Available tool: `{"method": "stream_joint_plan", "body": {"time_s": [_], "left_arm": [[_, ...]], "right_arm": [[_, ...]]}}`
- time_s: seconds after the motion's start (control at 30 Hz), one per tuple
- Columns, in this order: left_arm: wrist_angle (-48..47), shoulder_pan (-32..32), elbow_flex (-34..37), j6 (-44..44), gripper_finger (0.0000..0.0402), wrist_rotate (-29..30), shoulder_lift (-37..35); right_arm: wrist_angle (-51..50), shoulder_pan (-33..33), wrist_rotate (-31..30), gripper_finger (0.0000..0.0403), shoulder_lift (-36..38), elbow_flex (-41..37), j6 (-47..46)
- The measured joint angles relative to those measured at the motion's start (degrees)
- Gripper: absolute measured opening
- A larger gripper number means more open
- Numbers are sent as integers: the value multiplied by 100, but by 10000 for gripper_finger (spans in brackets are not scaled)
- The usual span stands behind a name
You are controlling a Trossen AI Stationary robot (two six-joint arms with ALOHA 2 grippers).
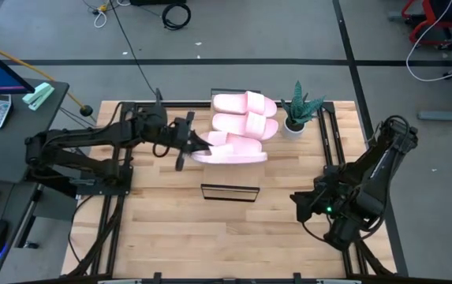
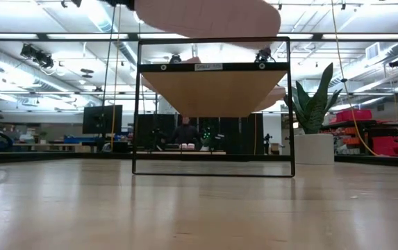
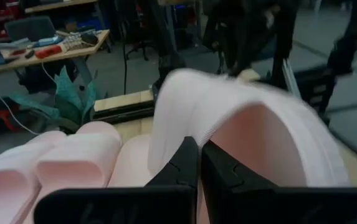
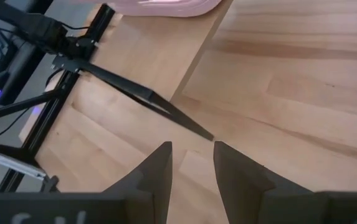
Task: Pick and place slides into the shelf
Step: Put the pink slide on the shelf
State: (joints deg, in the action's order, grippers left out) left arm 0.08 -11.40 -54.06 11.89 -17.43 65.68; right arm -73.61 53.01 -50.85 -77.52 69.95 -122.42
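The left gripper (image 3: 198,163) has its two dark fingers pressed together on the wide strap of a pale pink slide (image 3: 240,124), pinching the strap's edge at the middle. The strap arches over the fingers as a broad, smooth foam band, and the open footbed shows beneath it as a slightly deeper pink hollow. In the high view this gripper (image 1: 198,146) sits at the slide's near end, and the held slide (image 1: 233,150) stretches away from it, lying crosswise above the table (image 1: 170,229) and over the middle of the shelf (image 1: 229,192).

Just beyond the held slide, two more slides (image 1: 245,114) lie side by side on the shelf, touching each other; they match the held one in colour and shape, each with one wide strap and an open toe. The low view shows the shelf (image 2: 212,87) as a light-wood board carried on a thin black frame, with a pink sole (image 2: 209,17) above it. Past the slides stands a small potted plant (image 1: 300,110) in a white pot.

The right gripper (image 4: 190,165) waits well apart at the far side of the table, its fingers spread over bare wood with nothing between them.
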Motion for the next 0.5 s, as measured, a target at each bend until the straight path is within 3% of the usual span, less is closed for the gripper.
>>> {"method": "stream_joint_plan", "body": {"time_s": [0.5], "left_arm": [[-58,2,223,1098,7,248,-117]], "right_arm": [[134,-393,278,124,0,0,263]]}}
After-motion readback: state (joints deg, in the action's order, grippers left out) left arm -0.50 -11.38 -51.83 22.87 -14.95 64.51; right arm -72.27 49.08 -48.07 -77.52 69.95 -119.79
